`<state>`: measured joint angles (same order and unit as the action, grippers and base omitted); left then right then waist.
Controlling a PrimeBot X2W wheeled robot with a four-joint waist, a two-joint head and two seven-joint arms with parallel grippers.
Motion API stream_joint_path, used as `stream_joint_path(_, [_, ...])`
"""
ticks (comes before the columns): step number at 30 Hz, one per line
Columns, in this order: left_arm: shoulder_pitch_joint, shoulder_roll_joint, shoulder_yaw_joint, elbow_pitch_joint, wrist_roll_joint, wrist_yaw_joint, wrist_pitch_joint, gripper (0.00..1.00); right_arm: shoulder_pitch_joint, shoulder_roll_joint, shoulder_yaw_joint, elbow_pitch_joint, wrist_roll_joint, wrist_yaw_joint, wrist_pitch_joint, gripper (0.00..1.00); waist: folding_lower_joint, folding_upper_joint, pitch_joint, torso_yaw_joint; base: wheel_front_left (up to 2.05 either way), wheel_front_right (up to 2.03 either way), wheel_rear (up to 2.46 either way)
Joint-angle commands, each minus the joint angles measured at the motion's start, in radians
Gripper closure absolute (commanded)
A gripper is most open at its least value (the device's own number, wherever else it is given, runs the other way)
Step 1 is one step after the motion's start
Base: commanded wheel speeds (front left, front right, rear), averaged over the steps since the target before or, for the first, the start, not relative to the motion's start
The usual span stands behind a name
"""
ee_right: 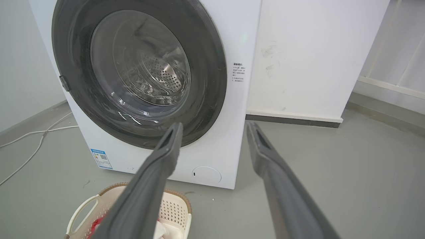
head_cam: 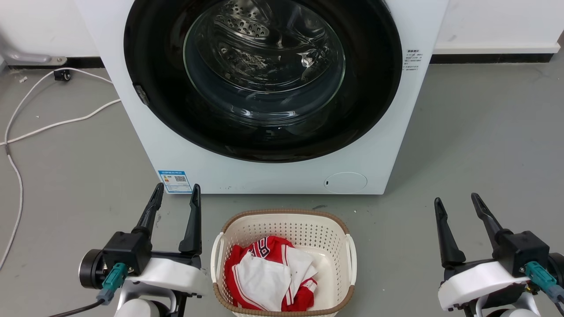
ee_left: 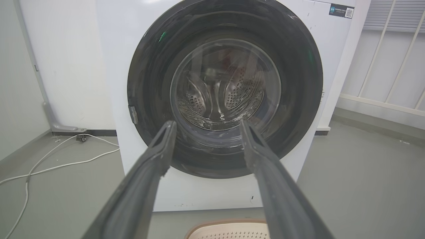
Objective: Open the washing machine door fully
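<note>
One washing machine [head_cam: 185,163] stands on the grey floor [head_cam: 484,132]. Its one washing machine door [head_cam: 263,79] lies closed, flush against the machine front, directly ahead of the robot. Two pincers are in view: the left pincer [head_cam: 177,188] and the right pincer [head_cam: 456,199]. Each has its two fingers spread apart and grips nothing, and both are clear of the door. One perforated basket [head_cam: 284,212] sits on the floor between them, holding red and white clothing [head_cam: 269,268]. One small round flap [head_cam: 346,182] sits low on the machine front, right of centre.

Glossy black washing machine door [head_cam: 374,88] with clear glass centre sits closed, flush
</note>
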<state>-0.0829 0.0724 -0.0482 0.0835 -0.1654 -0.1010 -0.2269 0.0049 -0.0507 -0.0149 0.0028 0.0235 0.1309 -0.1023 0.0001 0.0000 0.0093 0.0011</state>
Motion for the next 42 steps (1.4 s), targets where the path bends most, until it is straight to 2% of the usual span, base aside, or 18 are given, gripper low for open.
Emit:
stream_joint_path(1, [-0.008, 0.004, -0.001, -0.001, 0.027, 0.006, -0.010, 0.00, 0.008, 0.000, 0.004, -0.009, -0.022, 0.000, -0.005, 0.00, -0.0001, 0.0000, 0.000, 0.000, 0.00, 0.00, 0.00])
stream_joint_path(19, [0.008, 0.001, 0.005, 0.003, 0.131, 0.011, -0.040, 0.00, 0.017, 0.001, 0.014, -0.015, -0.111, 0.000, -0.017, 0.00, -0.0001, 0.0000, 0.000, -0.010, 0.00, 0.00, 0.00])
stream_joint_path(39, [0.017, -0.008, 0.021, 0.025, 0.103, 0.000, -0.040, 0.00, 0.011, 0.001, 0.010, -0.004, -0.068, 0.000, -0.023, 0.00, -0.0001, 0.0000, 0.002, -0.012, 0.00, 0.00, 0.00])
stream_joint_path(40, [0.017, -0.009, 0.022, 0.025, 0.102, 0.000, -0.040, 0.00, 0.010, 0.001, 0.010, -0.003, -0.062, 0.000, -0.024, 0.13, -0.0001, 0.0000, 0.002, -0.013, 0.00, 0.00, 0.00])
stream_joint_path(41, [0.018, -0.009, 0.022, 0.025, 0.102, -0.001, -0.040, 0.00, 0.009, 0.001, 0.011, -0.004, -0.055, 0.000, -0.030, 0.79, -0.0001, 0.0000, 0.002, -0.012, 0.00, 0.00, 0.00])
stream_joint_path(42, [0.018, -0.009, 0.022, 0.026, 0.103, 0.000, -0.040, 0.00, 0.008, 0.001, 0.012, -0.007, -0.051, 0.000, -0.034, 1.00, -0.0001, 0.0000, 0.003, -0.012, 0.00, 0.00, 0.00])
